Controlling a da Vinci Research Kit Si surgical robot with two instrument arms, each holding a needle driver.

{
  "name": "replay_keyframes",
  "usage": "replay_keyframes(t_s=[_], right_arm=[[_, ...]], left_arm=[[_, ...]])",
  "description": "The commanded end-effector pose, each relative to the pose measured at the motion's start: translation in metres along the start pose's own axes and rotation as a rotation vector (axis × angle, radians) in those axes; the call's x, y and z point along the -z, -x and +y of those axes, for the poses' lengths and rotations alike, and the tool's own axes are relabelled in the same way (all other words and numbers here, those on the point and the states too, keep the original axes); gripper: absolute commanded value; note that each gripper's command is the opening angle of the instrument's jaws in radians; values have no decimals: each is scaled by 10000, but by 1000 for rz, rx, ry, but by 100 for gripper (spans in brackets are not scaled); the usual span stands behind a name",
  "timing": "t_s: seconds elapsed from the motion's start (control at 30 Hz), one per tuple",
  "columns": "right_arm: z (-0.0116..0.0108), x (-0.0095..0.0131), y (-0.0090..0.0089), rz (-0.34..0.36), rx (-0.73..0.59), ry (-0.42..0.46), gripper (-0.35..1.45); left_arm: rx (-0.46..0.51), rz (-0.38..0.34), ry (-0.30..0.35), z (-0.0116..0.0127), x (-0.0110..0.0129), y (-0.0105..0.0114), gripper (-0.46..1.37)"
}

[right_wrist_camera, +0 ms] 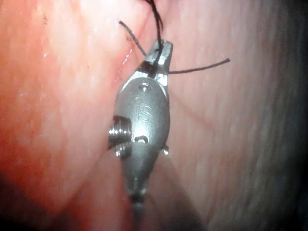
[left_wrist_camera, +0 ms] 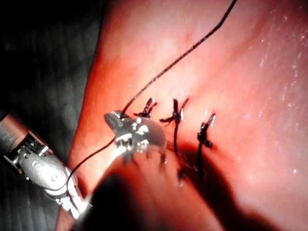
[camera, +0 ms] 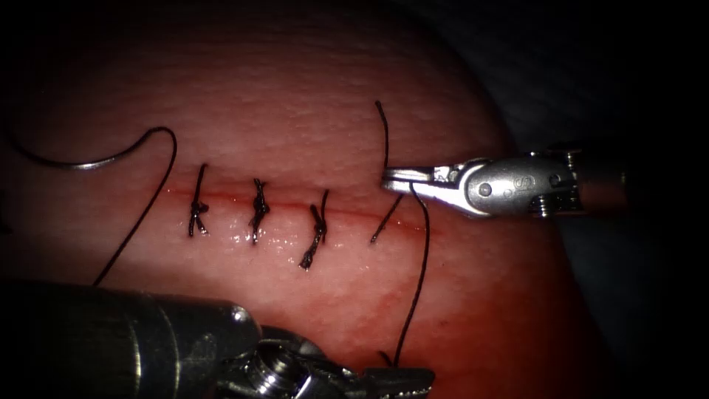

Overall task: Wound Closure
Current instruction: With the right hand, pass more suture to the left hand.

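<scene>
Right tool (camera: 399, 177): silver jaws pressed together, pinching the dark braided thread (camera: 421, 266) at the cut's right end.
Left tool (camera: 399, 378): at six o'clock, pinching that thread.
Curved steel needle (camera: 88, 162): nine o'clock, lying free on the pink tissue (camera: 310, 96).

the tissue (camera: 295, 96) looks moist and finely pebbled, glossy along the cut (camera: 295, 208); both tools — right (camera: 399, 177), left (camera: 402, 378) — polished metal; thread (camera: 422, 258) dark, matt, twisted; needle (camera: 81, 164) shiny steel

Three knotted stitches (camera: 258, 210) sit in a row across the cut (camera: 221, 198) on the tissue (camera: 310, 96). Needle (camera: 96, 159) lies far left, apart from the cut. R tool (camera: 395, 177) at cut's right end, thread (camera: 421, 258) running down to L tool (camera: 399, 378) in front.
</scene>
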Motion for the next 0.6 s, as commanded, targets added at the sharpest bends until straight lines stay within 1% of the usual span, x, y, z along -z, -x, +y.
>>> replay_keyframes(t_s=[0.03,0.1,0.3,0.37,0.43,0.47,0.5,0.57,0.6], right_arm=[[-2,1,-2,1,-3,-1,-35],[-8,4,-9,2,-14,-3,-35],[-24,7,-26,6,-44,-8,-35],[-31,8,-35,7,-56,-11,-35],[-33,8,-39,7,-64,-11,-35],[-37,9,-43,8,-73,-11,-21],[-40,10,-46,8,-81,-12,3],[-43,10,-48,9,-88,-13,20],[-46,11,-50,9,-94,-14,36]], left_arm=[[3,-5,-4,-2,3,1,-35],[1,-11,-19,-8,15,5,-35],[-3,-19,-20,-10,30,11,-35],[-3,-26,-22,-10,38,13,-35],[-2,-28,-25,-11,41,14,-35],[-1,-30,-29,-11,46,16,-35],[-6,-33,-31,-12,51,17,-35],[-4,-35,-35,-14,56,18,-35],[-3,-36,-39,-15,61,19,-35]])
